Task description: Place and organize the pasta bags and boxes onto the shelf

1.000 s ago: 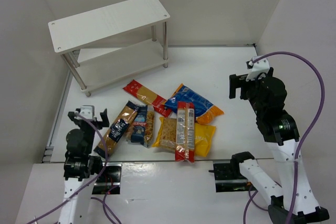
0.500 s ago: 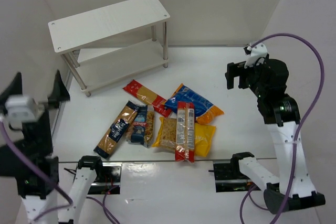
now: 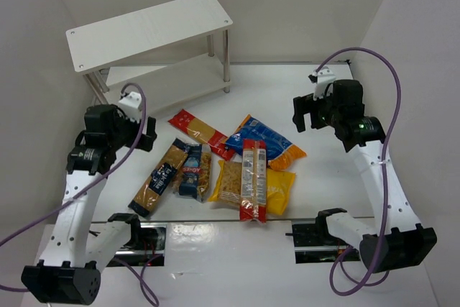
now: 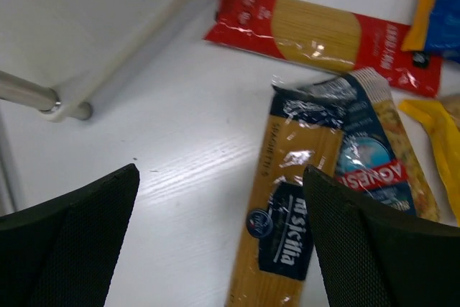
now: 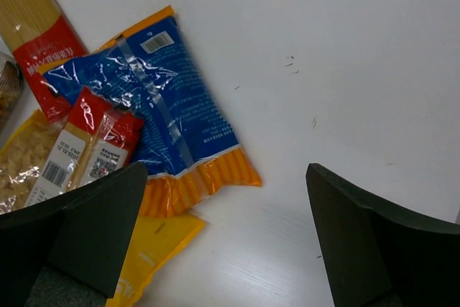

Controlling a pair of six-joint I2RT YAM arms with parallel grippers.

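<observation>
The pasta packs lie in a heap mid-table: a tan-and-dark-blue spaghetti pack [image 3: 159, 176], a clear blue-labelled bag [image 3: 194, 171], a red spaghetti pack [image 3: 203, 133], a blue-orange bag [image 3: 266, 141], a second red pack [image 3: 253, 180] lying across a yellow bag [image 3: 280, 190]. The white shelf [image 3: 151, 26] stands at the back left. My left gripper [image 3: 146, 134] is open and empty, hovering left of the tan pack [image 4: 287, 199]. My right gripper [image 3: 305, 111] is open and empty, hovering right of the blue-orange bag [image 5: 158, 106].
White walls close in the table on the left, back and right. A shelf leg [image 4: 29, 95] and the lower board's corner sit just beyond my left gripper [image 4: 219, 177]. Bare table lies under my right gripper [image 5: 226, 174], with the yellow bag [image 5: 154, 249] at its left finger.
My left arm has risen a little and moved slightly toward the shelf, still over the table's left side. My right arm has reached forward and left toward the packs.
</observation>
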